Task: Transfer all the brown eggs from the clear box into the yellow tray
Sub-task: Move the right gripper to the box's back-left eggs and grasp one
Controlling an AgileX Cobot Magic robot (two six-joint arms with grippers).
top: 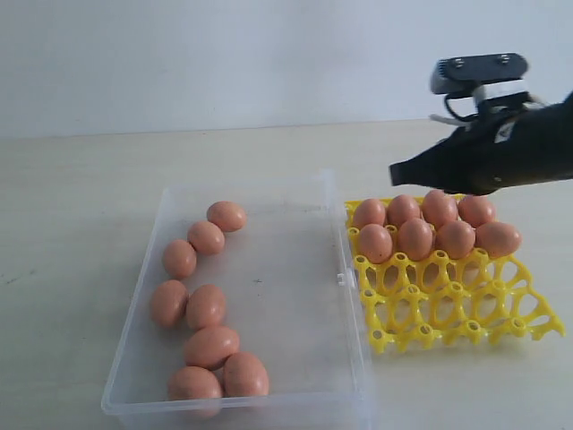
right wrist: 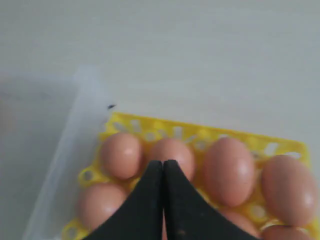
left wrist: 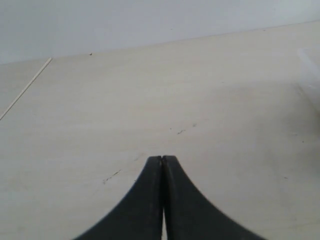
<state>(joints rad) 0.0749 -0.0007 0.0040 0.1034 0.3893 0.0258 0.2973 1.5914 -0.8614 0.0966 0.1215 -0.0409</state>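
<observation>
A pale wood-grain desk (top: 81, 197) fills the scene and runs back to a plain light wall. On it, left of centre in the exterior view, sits the clear box (top: 286, 296), the biggest thing on the desk. Touching or just beside its 3 o'clock wall is the yellow tray (top: 448, 305).

A black arm (top: 519, 148) reaches in from 3 o'clock above the tray, with a grey camera (top: 479, 73) mounted on top. A small pale mark (top: 504, 133) on its casing is too small to read. The right end effector (top: 396, 172) points toward 9 o'clock and hangs over the tray's 11 o'clock corner. In the right wrist view its jaws are clenched tip to tip (right wrist: 162, 164) with nothing between them, above the eggs already seated there. The left end effector (left wrist: 161, 160) shows only in its own wrist view, jaws pressed together and gripping nothing, over bare desk.

The brown eggs (top: 206, 306) are split evenly. Eight lie loose in the clear box, strung along its 9 o'clock side from about 11 o'clock down to 7 o'clock, several touching their neighbours. Eight more stand in the yellow tray, filling the two rows on its 12 o'clock side, while the two rows toward 6 o'clock show open cups.
</observation>
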